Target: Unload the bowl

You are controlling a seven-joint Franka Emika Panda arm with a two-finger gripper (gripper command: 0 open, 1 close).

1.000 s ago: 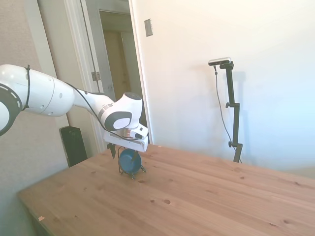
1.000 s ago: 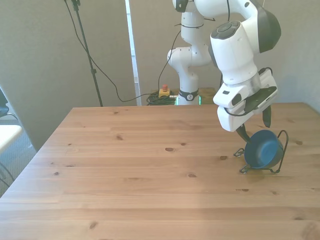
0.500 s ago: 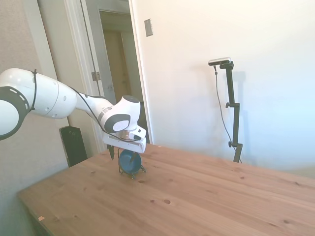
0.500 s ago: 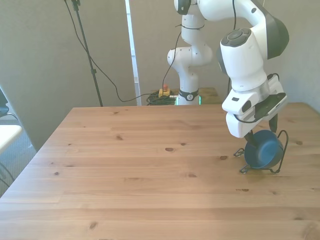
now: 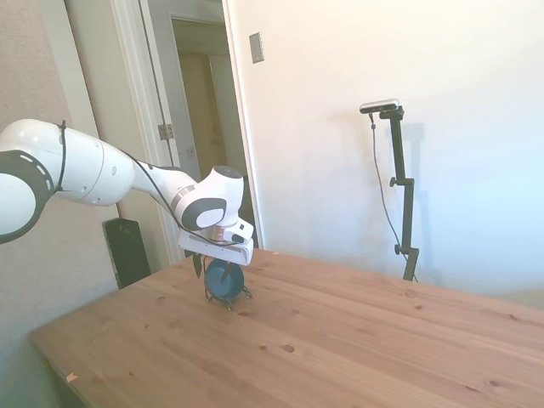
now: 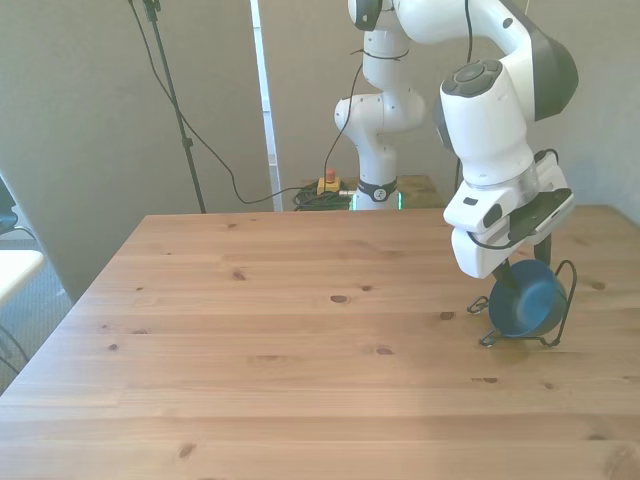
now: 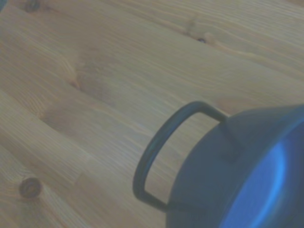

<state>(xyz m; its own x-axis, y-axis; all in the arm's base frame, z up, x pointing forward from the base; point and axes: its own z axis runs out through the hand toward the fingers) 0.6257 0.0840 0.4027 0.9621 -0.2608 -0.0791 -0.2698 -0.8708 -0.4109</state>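
Observation:
The dark blue bowl point(image 6: 527, 300) stands on its edge in a thin dark wire rack point(image 6: 568, 300) near the table's edge on the front view's right. My gripper point(image 6: 525, 264) hangs just above the bowl's upper rim, open, with one dark finger on each side of the rim. The side view shows the bowl point(image 5: 223, 280) in the rack point(image 5: 244, 293) under the gripper point(image 5: 211, 265). Up close, the wrist view shows the bowl point(image 7: 247, 175) and a loop of the rack wire point(image 7: 154, 147), both blurred.
The wooden table point(image 6: 280, 340) stretches wide toward the front view's left. The robot's base point(image 6: 378, 190) stands behind the far edge. A doorway point(image 5: 204, 110) and a dark box point(image 5: 126, 248) lie beyond the table in the side view.
Over the last second the gripper moved toward the front view's right and came down over the bowl. In the last half second it barely shifted. The bowl and rack stayed put.

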